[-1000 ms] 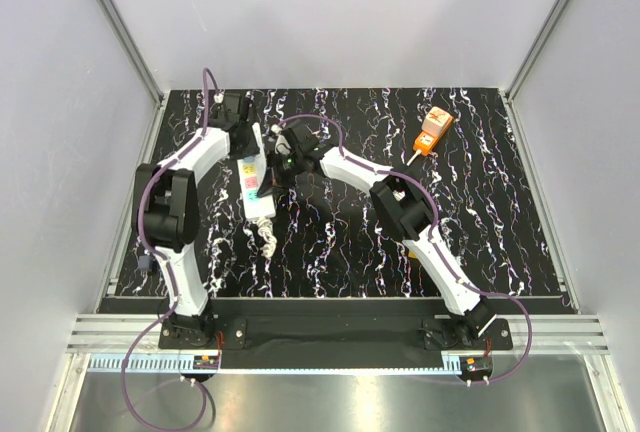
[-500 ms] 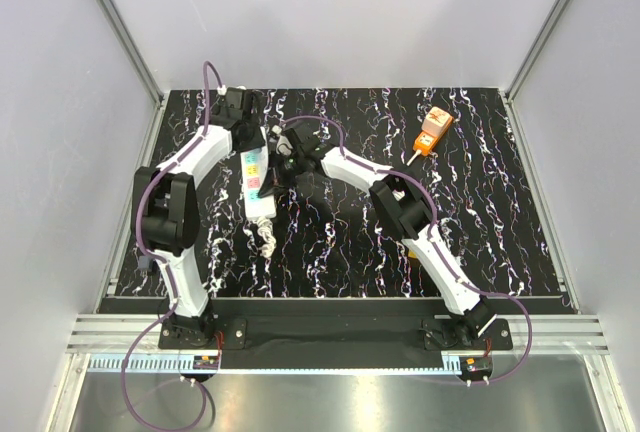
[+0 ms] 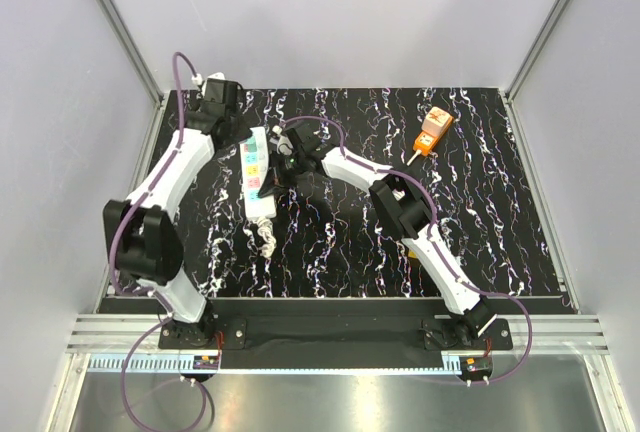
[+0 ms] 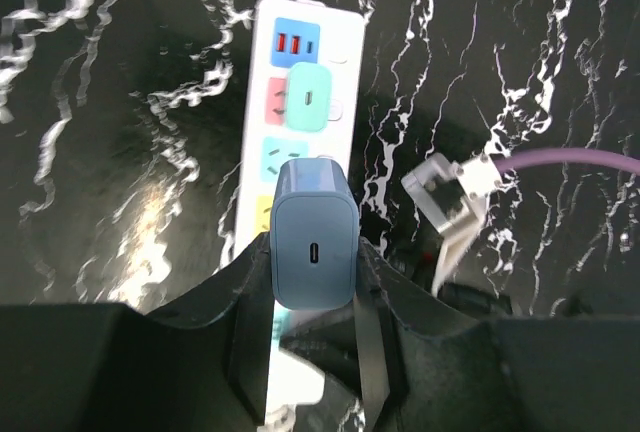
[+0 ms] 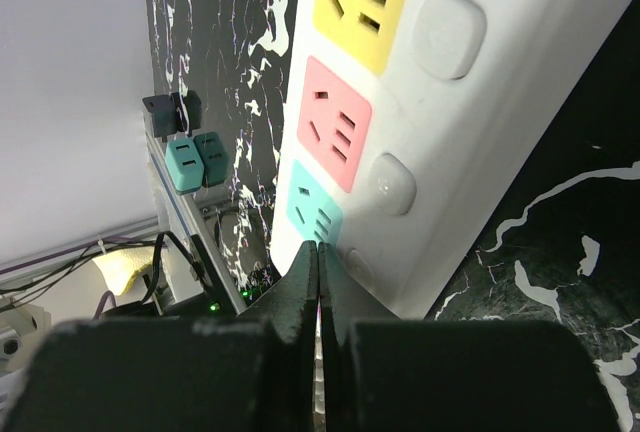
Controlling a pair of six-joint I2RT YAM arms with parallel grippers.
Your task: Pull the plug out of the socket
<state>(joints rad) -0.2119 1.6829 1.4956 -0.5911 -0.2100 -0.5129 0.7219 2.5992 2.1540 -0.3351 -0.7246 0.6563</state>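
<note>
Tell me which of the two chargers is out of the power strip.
The blue charger, held between the left gripper's jaws, clear of the power strip. The mint charger sits plugged into the pink outlet.

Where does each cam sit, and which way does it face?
Top external: above, behind the bases, looking down at the table; left arm and right arm show.
Left wrist: above the socket, looking down; left jaws shut on the plug.
Right wrist: low, looking along the socket; right jaws shut.
Shared: all three see the socket.

No text, brand or number is legible anywhere, the socket (image 4: pixel 268 157) included.
</note>
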